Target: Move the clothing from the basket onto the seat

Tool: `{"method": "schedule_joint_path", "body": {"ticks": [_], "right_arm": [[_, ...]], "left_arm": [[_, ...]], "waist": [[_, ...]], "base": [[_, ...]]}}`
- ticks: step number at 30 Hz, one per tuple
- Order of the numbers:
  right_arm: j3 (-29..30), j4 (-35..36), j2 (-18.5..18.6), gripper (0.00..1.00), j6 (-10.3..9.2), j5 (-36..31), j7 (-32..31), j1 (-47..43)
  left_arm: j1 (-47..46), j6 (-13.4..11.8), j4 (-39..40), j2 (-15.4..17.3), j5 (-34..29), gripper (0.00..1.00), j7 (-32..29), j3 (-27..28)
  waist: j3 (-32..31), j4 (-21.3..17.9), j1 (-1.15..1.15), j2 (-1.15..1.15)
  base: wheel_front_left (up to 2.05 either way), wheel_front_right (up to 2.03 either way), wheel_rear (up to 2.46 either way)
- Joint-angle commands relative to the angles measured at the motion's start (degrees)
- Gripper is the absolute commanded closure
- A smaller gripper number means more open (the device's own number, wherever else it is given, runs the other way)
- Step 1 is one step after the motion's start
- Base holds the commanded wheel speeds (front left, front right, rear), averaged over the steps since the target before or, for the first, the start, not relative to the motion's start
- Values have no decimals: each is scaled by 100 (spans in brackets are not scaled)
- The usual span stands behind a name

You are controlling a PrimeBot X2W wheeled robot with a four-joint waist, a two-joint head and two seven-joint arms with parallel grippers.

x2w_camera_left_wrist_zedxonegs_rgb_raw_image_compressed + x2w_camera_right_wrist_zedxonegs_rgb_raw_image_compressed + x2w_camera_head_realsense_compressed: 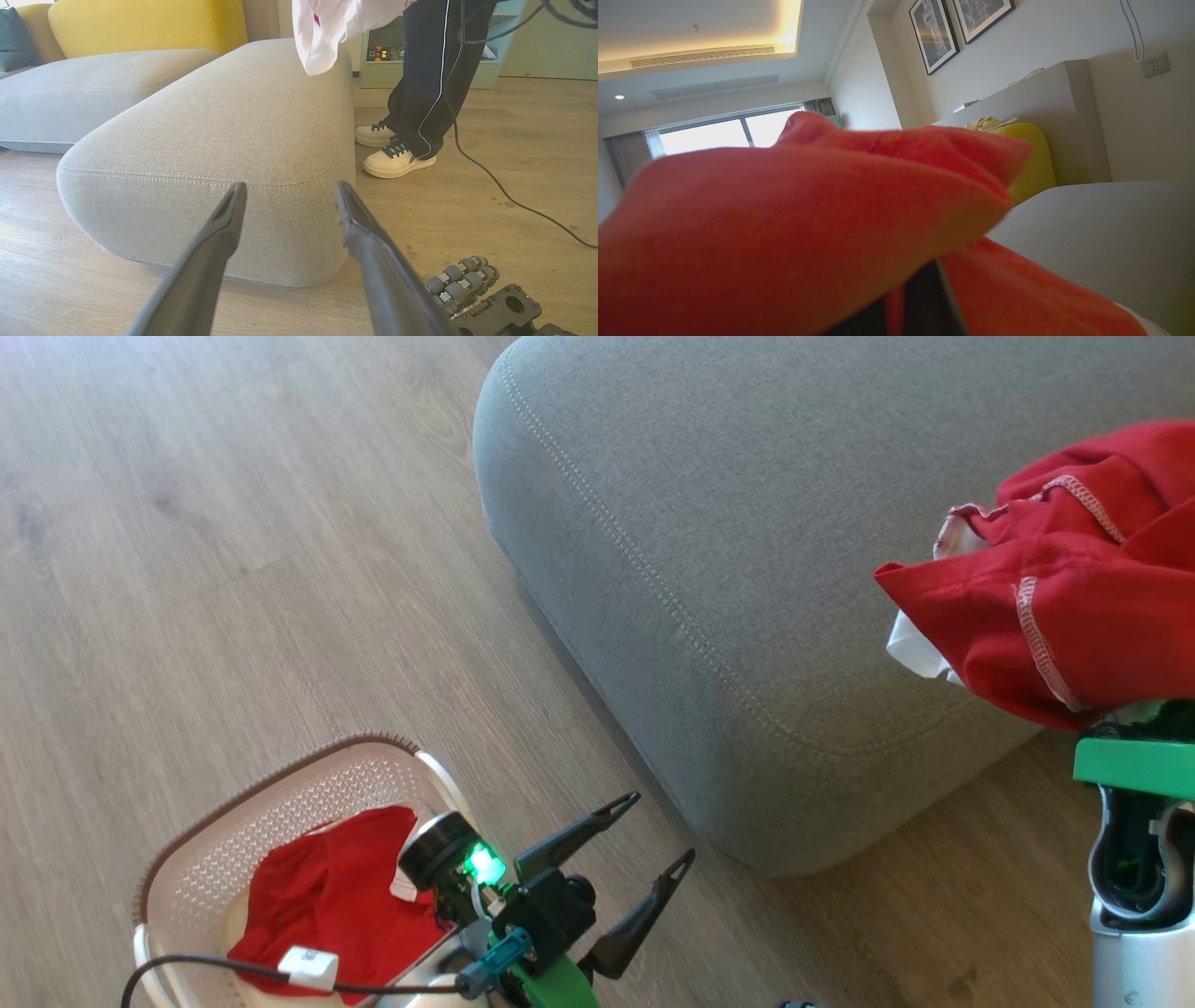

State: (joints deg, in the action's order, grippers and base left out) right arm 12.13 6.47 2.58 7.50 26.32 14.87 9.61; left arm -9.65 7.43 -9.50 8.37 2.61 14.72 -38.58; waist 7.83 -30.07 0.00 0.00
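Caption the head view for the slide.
Right gripper holds a red garment over the seat; open left gripper beside the basket, more clothing inside.

- Daylight all over. The seat (747,616) is evenly lit on top, and its grey weave and stitching look crisp from above.
- A soft, narrow shadow hugs the floor (233,569) right under the seat's edge, with no hard outline.
- Farther out from the seat, the boards pale to a washed sheen.
- The clothing (784,224) above the seat sits right against the right wrist lens: a smeared orange-red blur, well out of focus.
- Beyond the seat, the window (705,135) is blown out white, and a warm yellow glow lines the ceiling recess (791,28).
- Low beside the seat, the wide lens bulges its rounded corner.
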Motion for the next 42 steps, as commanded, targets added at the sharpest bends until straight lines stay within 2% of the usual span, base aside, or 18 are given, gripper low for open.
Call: {"method": "schedule_joint_path", "body": {"ticks": [1,10,15,23,33,42], "right_arm": [[-107,197,30,100,-1,31,13,83],[40,68,30,100,-1,-7,13,175],[178,90,30,100,-1,-118,13,483],[519,135,30,100,-1,-202,13,1377],[461,-100,30,100,-1,-549,13,2813],[721,-600,30,100,-1,-773,13,3874]], "left_arm": [[-185,5,175,31,63,0,28,181],[-239,5,190,70,43,0,28,203],[-368,5,258,241,20,0,28,140],[-608,5,389,652,15,0,28,107],[-950,5,661,1212,-76,0,28,12],[-1096,5,796,1439,-124,0,28,-127]], "waist": [[-12,7,0,0],[184,209,0,0],[539,308,0,0],[1256,422,0,0],[2190,547,0,0],[2612,679,0,0]], "base": [[0,0,0],[0,0,0],[0,0,0],[0,0,0],[0,0,0],[0,0,0]]}}
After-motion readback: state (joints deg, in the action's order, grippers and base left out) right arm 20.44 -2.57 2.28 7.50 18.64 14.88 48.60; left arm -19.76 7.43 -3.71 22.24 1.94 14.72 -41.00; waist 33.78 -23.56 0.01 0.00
